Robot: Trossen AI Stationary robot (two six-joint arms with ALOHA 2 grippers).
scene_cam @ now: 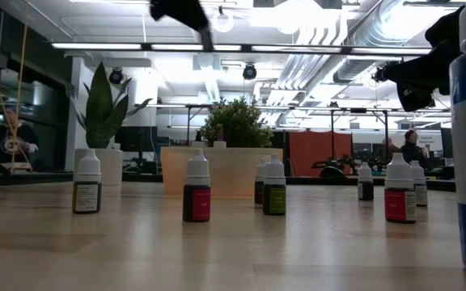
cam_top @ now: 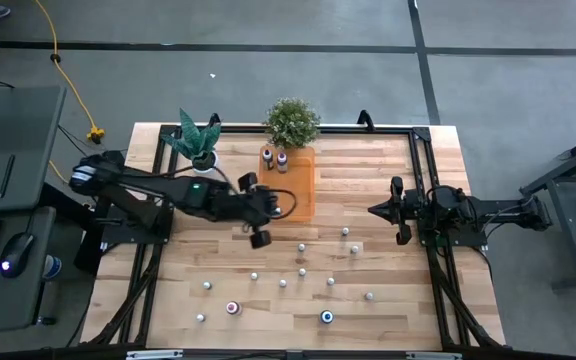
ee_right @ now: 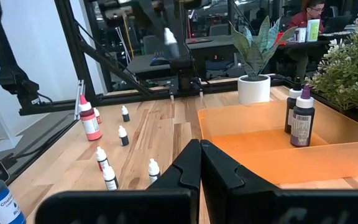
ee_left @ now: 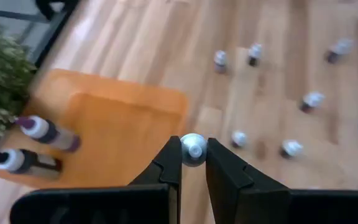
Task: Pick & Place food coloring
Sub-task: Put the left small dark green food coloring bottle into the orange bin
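Pinching a food coloring bottle [ee_left: 194,149] upright by its cap, our left gripper [ee_left: 193,163] hung beside the orange tray [ee_left: 126,118]. Our right gripper [ee_right: 201,163], fingers pressed together, waited farther off.

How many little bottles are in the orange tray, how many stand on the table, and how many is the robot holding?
Tray bottles, in the orange tray: 2
Table bottles, on the table: 12
Held bottle, in the left gripper: 1
Total: 15 bottles
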